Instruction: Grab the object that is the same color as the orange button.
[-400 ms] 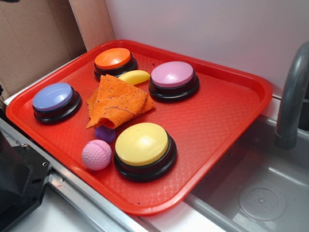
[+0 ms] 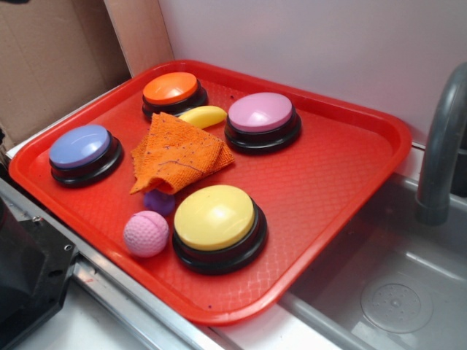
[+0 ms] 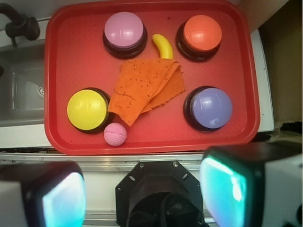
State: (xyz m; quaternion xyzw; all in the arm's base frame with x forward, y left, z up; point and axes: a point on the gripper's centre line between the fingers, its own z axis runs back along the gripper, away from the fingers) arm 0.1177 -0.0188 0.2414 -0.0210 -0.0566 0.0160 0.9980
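A folded orange cloth lies in the middle of the red tray, among the buttons. The orange button stands at the tray's far corner, just beyond the cloth. In the wrist view my gripper hovers high above the robot base, short of the tray's near edge. Its two fingers stand wide apart with nothing between them. The gripper is out of the exterior view.
A yellow banana toy lies between the orange and pink buttons. A blue-purple button, a yellow button, a pink ball and a small purple thing share the tray. A sink and grey faucet lie to the right.
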